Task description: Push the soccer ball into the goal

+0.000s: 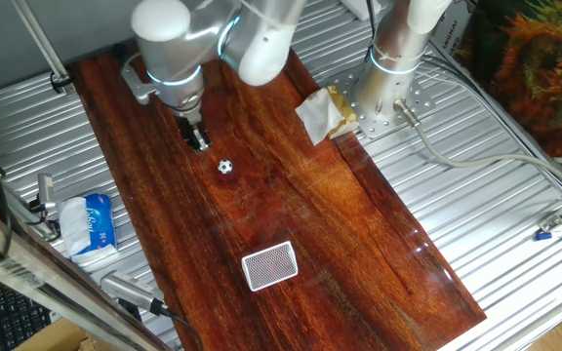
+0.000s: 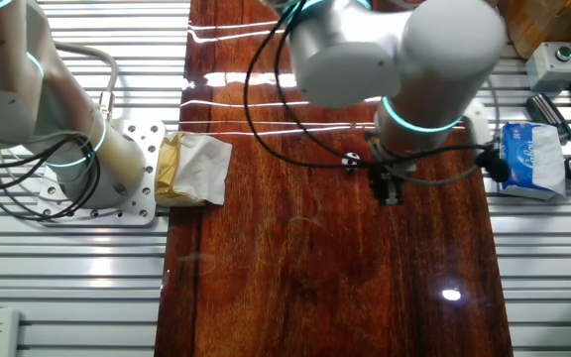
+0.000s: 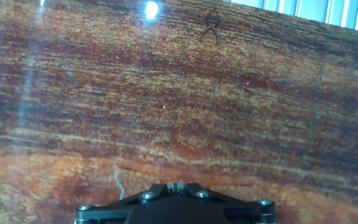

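The gripper (image 1: 200,142) hangs low over the wooden desk (image 1: 359,224), its fingers pressed together and holding nothing. The soccer ball (image 1: 224,167) sits on the desk just beside the fingertips, slightly nearer and to the right in the one fixed view, apart from them. The goal (image 1: 269,265) lies well nearer along the board, apart from the ball. A crumpled cloth (image 1: 322,114) rests at the desk's far right edge; a tissue packet (image 1: 94,223) lies off to the left.

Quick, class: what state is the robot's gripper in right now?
Gripper: shut, holding nothing; it sits apart from the soccer ball.
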Controlling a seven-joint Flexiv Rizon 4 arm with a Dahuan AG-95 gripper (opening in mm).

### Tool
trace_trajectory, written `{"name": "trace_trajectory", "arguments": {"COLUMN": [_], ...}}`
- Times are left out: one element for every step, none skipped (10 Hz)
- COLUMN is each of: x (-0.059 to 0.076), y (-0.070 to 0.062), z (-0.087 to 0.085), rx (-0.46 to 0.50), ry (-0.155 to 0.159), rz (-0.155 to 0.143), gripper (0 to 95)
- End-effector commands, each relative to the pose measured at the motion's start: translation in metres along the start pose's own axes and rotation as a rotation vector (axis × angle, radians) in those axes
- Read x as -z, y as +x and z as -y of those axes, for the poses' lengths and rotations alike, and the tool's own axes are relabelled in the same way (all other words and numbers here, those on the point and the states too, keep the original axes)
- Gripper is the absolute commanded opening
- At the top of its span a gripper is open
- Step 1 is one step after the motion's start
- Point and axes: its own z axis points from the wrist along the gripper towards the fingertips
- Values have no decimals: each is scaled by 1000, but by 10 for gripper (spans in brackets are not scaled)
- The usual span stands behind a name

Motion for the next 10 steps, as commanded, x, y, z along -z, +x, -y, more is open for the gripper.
{"name": "trace_trajectory", "arguments": {"x": [-5, -6, -6, -7, -7, -7, -7, -7, -7, -7], "y": [7, 12, 15, 20, 23, 26, 26, 26, 26, 27], "z": [-2, -4, -4, -6, -7, -8, -8, -8, -8, -10], "rx": [-24, -45, -54, -61, -66, -81, -89, -94, -95, -92], "ry": [2, -7, -9, -9, -10, -16, -20, -24, -26, -19], "rz": [-10, -23, -32, -37, -38, -41, -42, -47, -48, -43], "gripper": [0, 0, 0, 0, 0, 0, 0, 0, 0, 0]}}
